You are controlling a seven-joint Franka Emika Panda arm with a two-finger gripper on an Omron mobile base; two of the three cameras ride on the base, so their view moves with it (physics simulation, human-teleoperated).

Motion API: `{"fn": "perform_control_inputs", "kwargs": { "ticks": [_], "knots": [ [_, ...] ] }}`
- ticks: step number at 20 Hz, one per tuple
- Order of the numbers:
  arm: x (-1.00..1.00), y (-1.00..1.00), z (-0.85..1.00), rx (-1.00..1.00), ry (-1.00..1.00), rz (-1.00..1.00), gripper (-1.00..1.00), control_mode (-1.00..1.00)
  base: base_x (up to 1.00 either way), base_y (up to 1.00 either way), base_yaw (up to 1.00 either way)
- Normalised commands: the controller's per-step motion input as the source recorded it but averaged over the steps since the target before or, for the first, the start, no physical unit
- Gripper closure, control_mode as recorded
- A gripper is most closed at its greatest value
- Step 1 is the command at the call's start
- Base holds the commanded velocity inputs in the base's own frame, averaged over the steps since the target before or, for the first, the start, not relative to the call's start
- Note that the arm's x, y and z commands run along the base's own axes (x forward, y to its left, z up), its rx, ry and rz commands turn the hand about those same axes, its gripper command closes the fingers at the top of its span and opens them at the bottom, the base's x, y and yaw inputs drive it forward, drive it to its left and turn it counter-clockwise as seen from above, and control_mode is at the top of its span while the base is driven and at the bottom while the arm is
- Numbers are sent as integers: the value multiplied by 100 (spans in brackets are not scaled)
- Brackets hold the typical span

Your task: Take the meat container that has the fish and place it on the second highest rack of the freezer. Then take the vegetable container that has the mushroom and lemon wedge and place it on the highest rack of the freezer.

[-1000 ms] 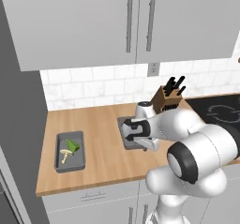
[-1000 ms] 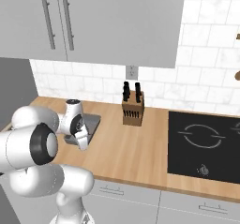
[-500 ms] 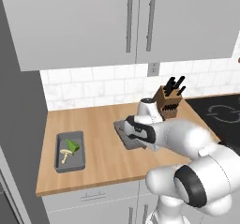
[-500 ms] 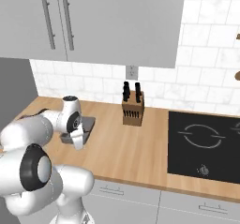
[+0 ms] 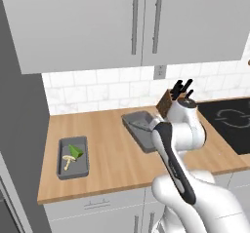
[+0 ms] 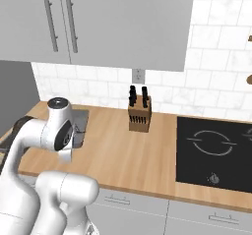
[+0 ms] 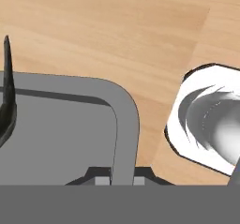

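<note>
Now the tool (image 7: 118, 180) sits low over the rim of the fish tray (image 7: 127, 124), one dark fingertip on each side of the wall, seemingly clamped on it. That tray (image 5: 138, 125) lies on the wooden worktop (image 5: 107, 154) near the knife block (image 5: 168, 103), with the fish (image 7: 6, 96) inside. Well apart to the left, the second tray (image 5: 73, 158) holds the mushroom (image 5: 67, 161) and the green lemon wedge (image 5: 74, 151).
</note>
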Motion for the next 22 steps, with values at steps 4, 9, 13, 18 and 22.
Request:
{"fn": "perform_control_inputs", "kwargs": {
  "ticks": [4,9,13,18,22],
  "knots": [
    [-98,-10,100,12,-18,-12,100,-100,0,0,0],
    [-81,0,100,2,2,0,100,-100,0,0,0],
    [-72,4,22,-5,10,4,100,100,-25,0,2],
    [0,0,0,0,0,0,100,100,-100,10,17],
    [0,0,0,0,0,0,100,100,-99,42,56]
  ]
}}
